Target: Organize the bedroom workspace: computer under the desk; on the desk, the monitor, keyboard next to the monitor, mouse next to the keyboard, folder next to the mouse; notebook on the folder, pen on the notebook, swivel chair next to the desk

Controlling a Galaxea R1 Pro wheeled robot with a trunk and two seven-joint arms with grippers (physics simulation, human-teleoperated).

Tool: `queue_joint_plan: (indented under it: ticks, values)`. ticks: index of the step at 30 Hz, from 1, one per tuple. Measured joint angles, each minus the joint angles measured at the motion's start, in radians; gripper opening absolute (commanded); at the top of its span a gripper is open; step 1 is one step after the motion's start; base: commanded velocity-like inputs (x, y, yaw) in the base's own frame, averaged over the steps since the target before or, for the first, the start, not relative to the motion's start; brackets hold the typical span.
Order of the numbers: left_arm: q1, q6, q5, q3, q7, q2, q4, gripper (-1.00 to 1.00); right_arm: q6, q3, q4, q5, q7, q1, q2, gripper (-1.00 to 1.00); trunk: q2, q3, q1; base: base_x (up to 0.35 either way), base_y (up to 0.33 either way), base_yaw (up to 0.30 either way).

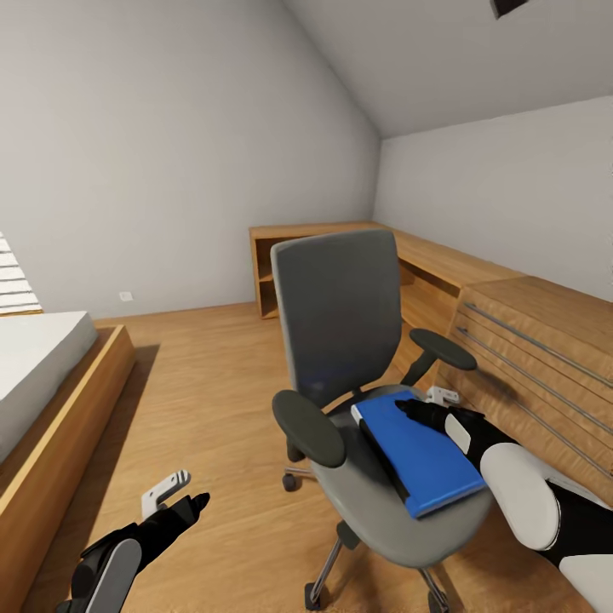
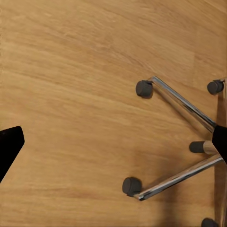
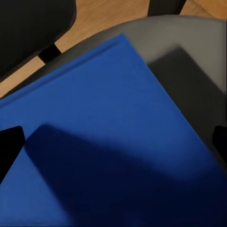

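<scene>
The grey swivel chair [image 1: 340, 323] stands in the middle of the room with its back toward the far wall. A blue folder [image 1: 426, 455] lies flat on its seat, reaching to the seat's front right edge. My right gripper [image 1: 426, 407] hovers just above the folder's far end. In the right wrist view the right gripper [image 3: 113, 146] is open over the blue folder [image 3: 104, 142], fingertips wide apart. My left gripper [image 1: 179, 498] hangs low over the floor to the left of the chair. It is open [image 2: 113, 146], above bare boards beside the chair's chrome base [image 2: 184, 142].
A long wooden desk [image 1: 443, 264] runs along the right wall, with a drawer unit [image 1: 545, 349] close to the chair's right armrest [image 1: 443, 349]. A bed [image 1: 42, 375] on a wooden frame stands at the left. Wooden floor [image 1: 204, 383] lies between bed and chair.
</scene>
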Motion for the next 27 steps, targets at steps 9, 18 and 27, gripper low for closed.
queue_joint_plan:
  ticks: [9,18,27]
  values:
    - [0.001,0.0,0.0,0.0,0.0,0.0,0.003,1.0,0.0,0.001,-0.001,0.001,0.0,0.0,0.001,1.0,0.0,0.0,0.0,-0.057,0.0,0.0]
    - [0.0,0.0,0.0,0.0,0.001,0.0,0.013,1.0,-0.001,0.001,-0.002,0.009,-0.002,0.0,0.001,1.0,0.0,0.0,0.0,-0.005,0.0,0.0]
    - [0.0,0.0,0.0,-0.001,0.002,0.0,0.014,1.0,-0.001,0.001,-0.002,0.008,-0.002,0.0,0.0,1.0,0.0,0.0,0.0,0.0,0.0,0.0]
